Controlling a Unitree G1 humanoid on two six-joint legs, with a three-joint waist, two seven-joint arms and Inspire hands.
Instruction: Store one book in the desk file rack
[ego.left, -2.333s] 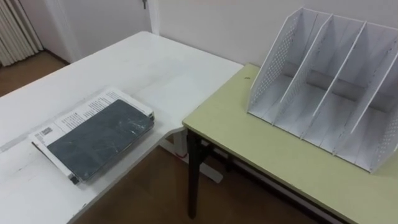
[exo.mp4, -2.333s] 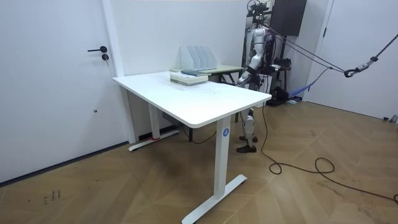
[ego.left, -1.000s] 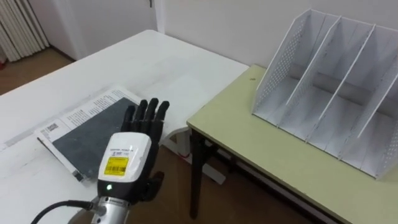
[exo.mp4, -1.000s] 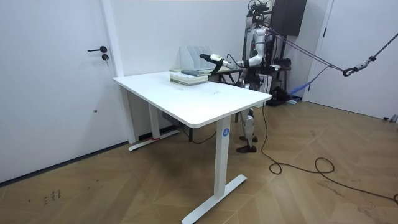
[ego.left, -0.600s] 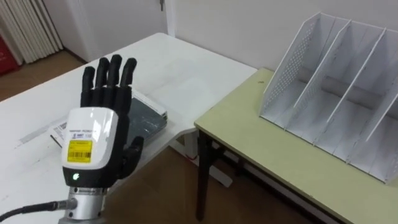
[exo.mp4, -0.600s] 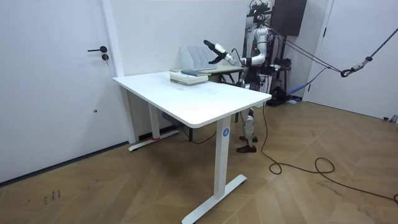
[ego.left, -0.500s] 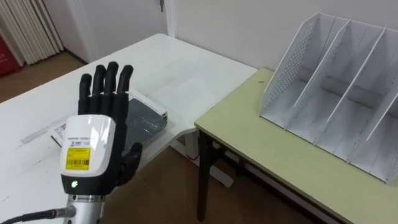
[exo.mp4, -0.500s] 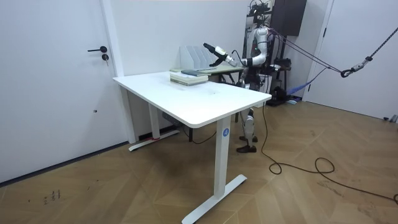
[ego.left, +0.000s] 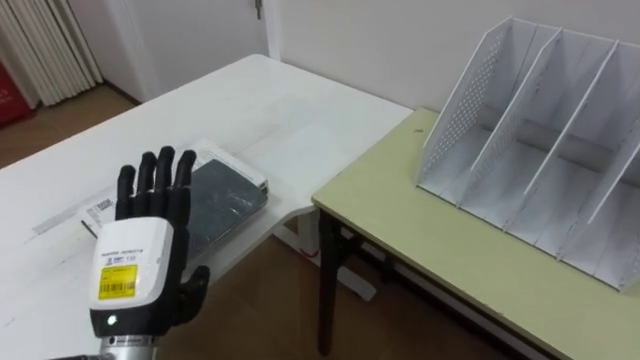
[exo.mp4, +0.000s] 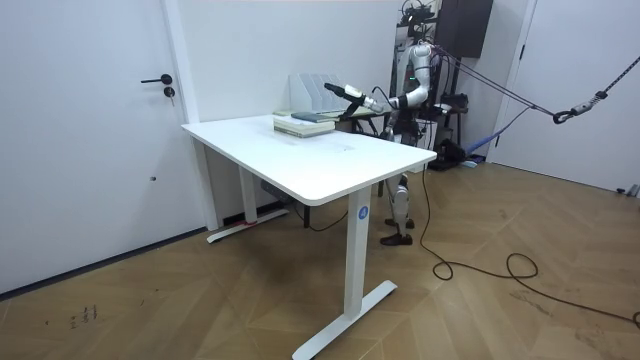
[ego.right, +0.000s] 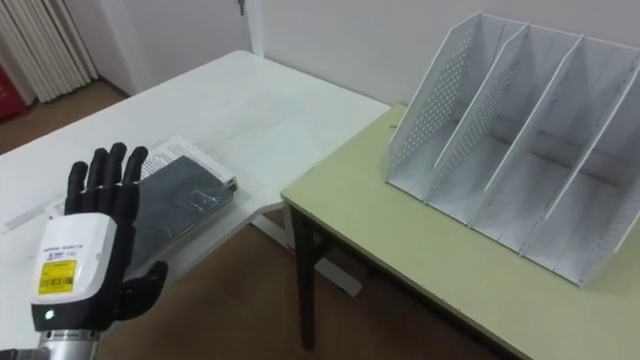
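Left hand has dropped lower toward the book, fingers straight and spread, holding nothing. Looks like a reach starting; rack empty.

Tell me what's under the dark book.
A white printed booklet lies under the dark book on the white desk. The open left hand in front hides their near part.

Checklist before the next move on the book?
1. Left hand open: ok, fingers straight.
2. Book grasped: not ok; it lies flat on the white table, no fingers round it.
3. Book free of the printed item beneath: cannot tell.
4. Rack slots empty: ok.
5. Rack upright on green desk: ok.
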